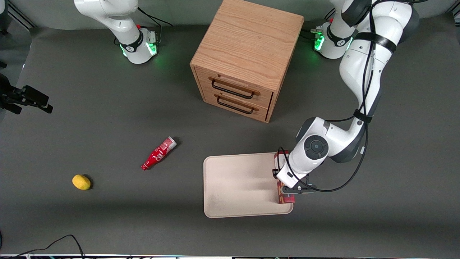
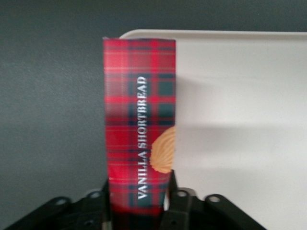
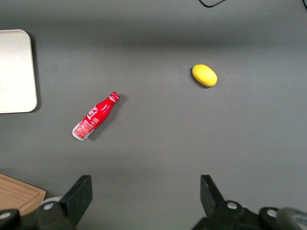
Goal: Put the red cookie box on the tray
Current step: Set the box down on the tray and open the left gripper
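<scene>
The red cookie box [image 1: 285, 196], a slim dark-red plaid carton, is held in my left gripper [image 1: 288, 187], which is shut on it. The box lies along the rim of the cream-beige tray [image 1: 237, 185] at the tray's edge toward the working arm's end. I cannot tell whether it rests on the tray or hangs just above it. In the left wrist view the box [image 2: 139, 120] stands out from between the black fingers [image 2: 171, 189], with my gripper [image 2: 139, 203] closed on its near end and the tray [image 2: 240, 120] beside and under it. The tray's corner also shows in the right wrist view [image 3: 14, 72].
A wooden two-drawer cabinet [image 1: 244, 61] stands farther from the front camera than the tray. A small red soda bottle [image 1: 158, 153] and a yellow lemon [image 1: 81, 182] lie on the grey table toward the parked arm's end.
</scene>
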Tool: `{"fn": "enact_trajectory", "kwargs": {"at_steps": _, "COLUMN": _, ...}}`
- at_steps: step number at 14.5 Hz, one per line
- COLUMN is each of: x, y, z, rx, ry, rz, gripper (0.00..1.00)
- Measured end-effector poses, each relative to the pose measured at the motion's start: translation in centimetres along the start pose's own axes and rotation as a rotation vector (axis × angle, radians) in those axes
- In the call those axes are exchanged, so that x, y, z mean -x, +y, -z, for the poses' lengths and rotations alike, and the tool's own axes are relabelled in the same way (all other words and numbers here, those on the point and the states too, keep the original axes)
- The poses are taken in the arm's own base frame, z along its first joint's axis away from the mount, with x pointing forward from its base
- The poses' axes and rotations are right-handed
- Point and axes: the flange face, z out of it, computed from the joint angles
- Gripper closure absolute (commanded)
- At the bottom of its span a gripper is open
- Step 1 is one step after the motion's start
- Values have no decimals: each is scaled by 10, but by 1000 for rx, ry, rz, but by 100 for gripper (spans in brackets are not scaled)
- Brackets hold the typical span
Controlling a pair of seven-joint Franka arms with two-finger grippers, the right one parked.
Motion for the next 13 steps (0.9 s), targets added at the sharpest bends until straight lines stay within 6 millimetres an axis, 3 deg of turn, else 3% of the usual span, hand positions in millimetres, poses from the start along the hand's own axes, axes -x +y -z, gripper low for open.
{"fn": "enact_trajectory", "kwargs": {"at_steps": 4, "x": -5, "y": -5, "z": 9, "rx": -12, "ry": -2, "rz": 7, "gripper": 0}}
{"fn": "enact_trajectory", "kwargs": {"at_steps": 6, "x": -9, "y": -6, "z": 39, "rx": -51, "ry": -30, "rz": 14, "gripper": 0}}
{"fn": "enact_trajectory", "kwargs": {"at_steps": 10, "x": -9, "y": -7, "z": 156, "rx": -81, "ry": -61, "rz": 74, "gripper": 0}}
{"fn": "enact_trajectory", "kwargs": {"at_steps": 13, "x": -4, "y": -34, "z": 245, "rx": -106, "ry": -54, "rz": 136, "gripper": 0}}
